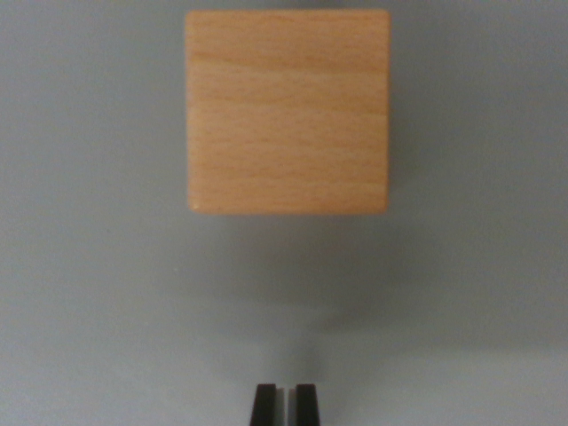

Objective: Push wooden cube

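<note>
Cube: wooden, pale grain running across; sits flat on the tabletop in the upper middle of the wrist view, its top edge close to the frame's top edge; the face shown looks square to the camera.

Tabletop: plain grey, matte; nothing else on it in view.

Hand: two dark fingertips at the bottom centre, drawn narrow with only a thin slit between them; nothing held.

Relation: hand and cube well apart, bare tabletop between; the slit lines up nearly with the cube's middle (a soft shadow lies between them).

Step in hand: approach, as judged; contact not yet made.

How to do it well: keep the fingers closed as a single blunt pusher; travel straight toward the cube's near face and meet it at the centre, since an off-centre touch would likely turn the cube rather than slide it; ride low, near the tabletop, so the cube slides and does not tip; go slowly at first contact.

Risk: height of the fingertips above the tabletop cannot be told from this view.
</note>
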Tool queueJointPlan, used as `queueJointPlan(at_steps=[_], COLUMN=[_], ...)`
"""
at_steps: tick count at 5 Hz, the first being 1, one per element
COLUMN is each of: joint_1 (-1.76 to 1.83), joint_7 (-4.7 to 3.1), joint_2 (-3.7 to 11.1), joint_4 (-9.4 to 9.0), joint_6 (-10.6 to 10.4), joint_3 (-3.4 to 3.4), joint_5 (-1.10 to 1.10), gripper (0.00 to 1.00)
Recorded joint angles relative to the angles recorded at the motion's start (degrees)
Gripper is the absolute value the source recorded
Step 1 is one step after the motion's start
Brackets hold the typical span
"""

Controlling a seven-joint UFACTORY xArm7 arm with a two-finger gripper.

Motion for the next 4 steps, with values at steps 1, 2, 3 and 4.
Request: queueJointPlan(at_steps=[1, 2, 3, 4], joint_1=[0.0, 0.0, 0.0, 0.01], joint_7=[0.0, 0.01, 0.01, 0.05], joint_2=[0.0, 0.04, 0.04, 0.37], joint_4=[0.0, 0.07, 0.07, 0.59], joint_6=[0.0, 0.0, 0.0, 0.2], joint_3=[0.0, 0.0, 0.0, 0.03], joint_5=[0.0, 0.0, 0.0, 0.02], gripper=[1.0, 1.0, 1.0, 1.0])
